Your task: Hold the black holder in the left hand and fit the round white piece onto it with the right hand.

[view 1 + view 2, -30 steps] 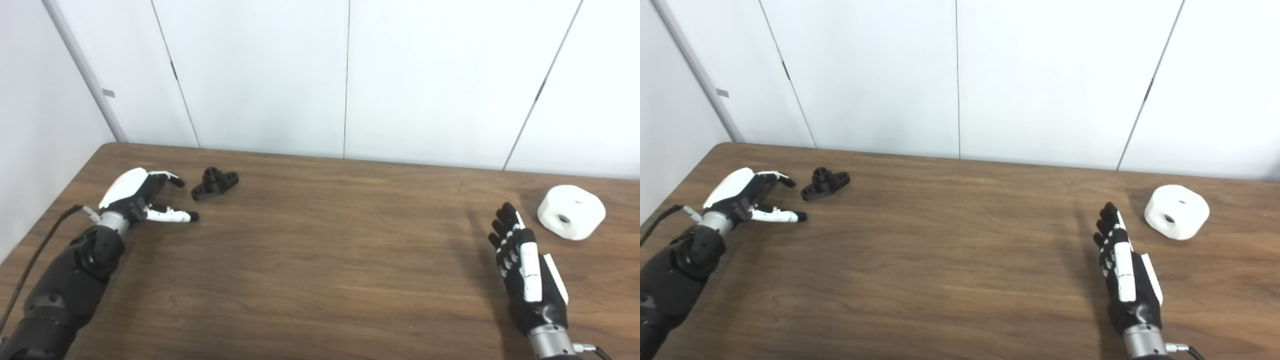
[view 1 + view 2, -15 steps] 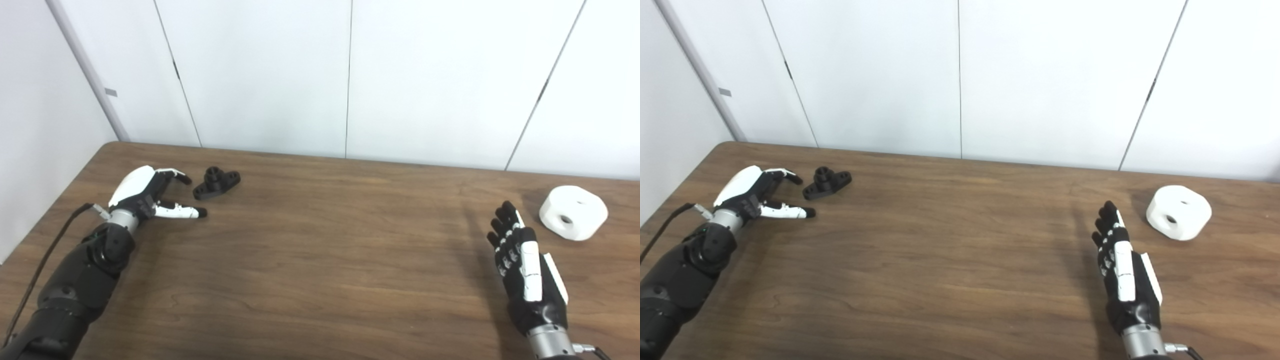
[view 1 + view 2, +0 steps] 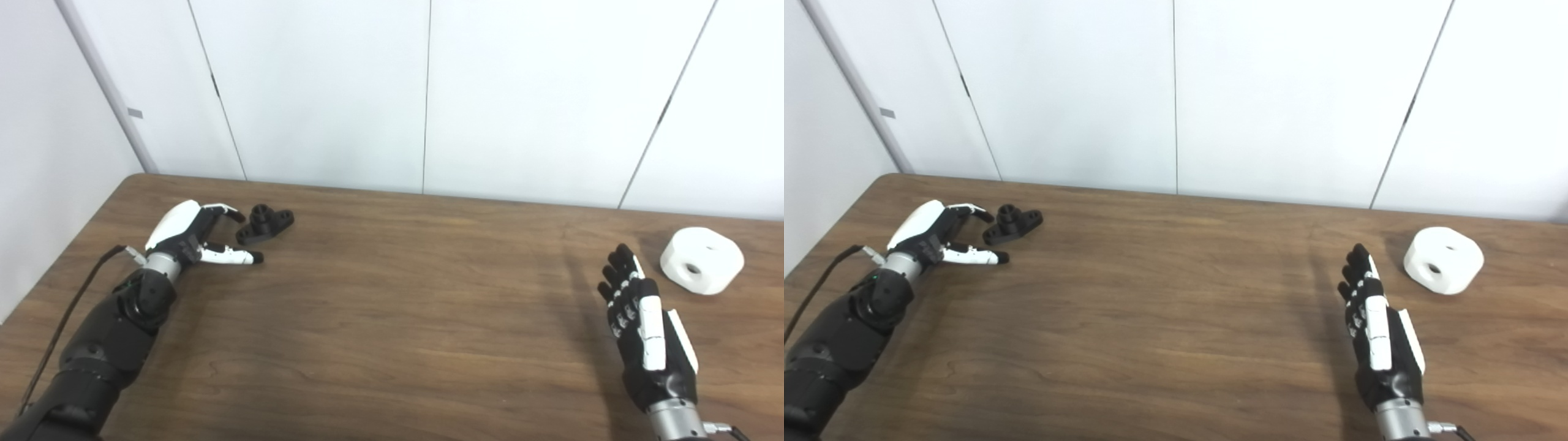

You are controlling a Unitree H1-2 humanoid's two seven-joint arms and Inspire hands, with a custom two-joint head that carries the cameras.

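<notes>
While nothing is yet gripped, worth taking the black holder (image 3: 264,223) as the landmark: lying flat on the wooden table (image 3: 392,318), toward the far left corner, short round boss pointing up. Just left of it and nearly touching, the left hand (image 3: 187,236), fingers spread apart, thumb stretched out low along the near side of the holder, the other fingers arched toward its left end. Holding nothing. Looks like a hand shaped to cup the part from the side, so the boss would be left free and facing up for the mating piece; a judgement only.

Far to the right of the holder, across the full width of the table, the round white piece (image 3: 702,260), resting on its flat face, one hole on top and another in its side wall. Well apart from the holder, so each part within reach of its own arm.

Nearer than the white piece and a little left of it, the right hand (image 3: 643,321), raised off the table, fingers straight and pressed close together, pointing away from the robot. Empty, not touching the piece. Appears to be waiting its turn while the left goes first.

No brand, label or readable writing on holder, white piece or hands. Only a small grey tag on the wall trim (image 3: 133,113) behind the holder, too small to read.
</notes>
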